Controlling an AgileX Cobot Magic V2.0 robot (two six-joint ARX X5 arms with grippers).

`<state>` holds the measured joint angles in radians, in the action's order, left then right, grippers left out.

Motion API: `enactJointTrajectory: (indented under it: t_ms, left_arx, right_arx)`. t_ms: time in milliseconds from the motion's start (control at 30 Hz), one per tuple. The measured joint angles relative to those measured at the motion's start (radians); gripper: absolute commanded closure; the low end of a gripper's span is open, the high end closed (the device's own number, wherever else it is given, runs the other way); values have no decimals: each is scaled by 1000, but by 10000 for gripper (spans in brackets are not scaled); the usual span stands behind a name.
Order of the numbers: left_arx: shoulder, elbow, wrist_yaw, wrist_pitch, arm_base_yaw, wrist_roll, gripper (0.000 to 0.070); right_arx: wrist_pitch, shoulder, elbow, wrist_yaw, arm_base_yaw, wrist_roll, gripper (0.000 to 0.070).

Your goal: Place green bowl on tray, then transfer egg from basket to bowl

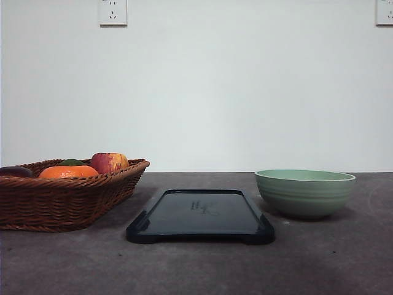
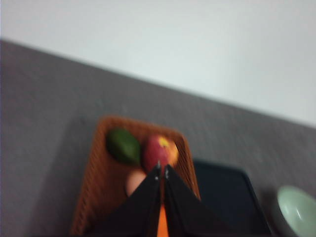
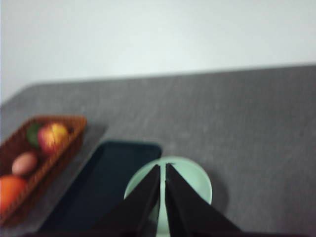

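Front view shows one grey table (image 1: pixel 196 270) with three task things in a row: one brown wicker basket (image 1: pixel 61 200) on the left, one dark glossy tray (image 1: pixel 201 215) in the middle, and one pale green bowl (image 1: pixel 304 193) on the right. The bowl stands upright on the table just beside the tray's right edge, not on it. The tray lies flat and bare, with a small mark at its centre. Two white wall sockets (image 1: pixel 113 11) sit high on the wall behind.

From my left wrist camera I count four things in the basket: one dark green fruit (image 2: pixel 123 145), one red-yellow apple (image 2: pixel 160 152), one reddish-brown egg (image 2: pixel 135 181) and one orange fruit (image 2: pixel 163 224), partly hidden behind my fingers. My left gripper (image 2: pixel 162 169) is raised short of the basket with its two fingertips pressed nearly together, nothing between them. The picture is blurred.

From my right wrist camera, my right gripper (image 3: pixel 163 168) is raised short of the green bowl, its two fingers likewise drawn together with only a thin slit between, holding nothing. In that view the egg lies in the basket between the apple and the orange, well apart from the bowl.
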<state>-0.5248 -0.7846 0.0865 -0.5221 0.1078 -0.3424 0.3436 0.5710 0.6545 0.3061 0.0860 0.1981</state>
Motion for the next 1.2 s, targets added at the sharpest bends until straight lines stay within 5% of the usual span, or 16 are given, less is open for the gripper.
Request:
enactJointTrajectory:
  t_ms: [433,500,633,933,1200]
  left_arx:
    - [-410,-302,75,-378,0,144,699]
    - [-442,-321,75,-396,0,153,639]
    - [-462,-325,75,-401,0,161,380]
    - [-460,-326,75,-402,0,167,350]
    - [-460,-327,75,-402,0,167,350]
  right_arx:
    - [298,295,160,6,46,-71,682]
    - [311,311,160,6,46,-71,583]
    - [349,319,160,5,46,-71,264]
    - [400,341,183,5,46,-37,295]
    - [529,566,357,-22,46,-13,295]
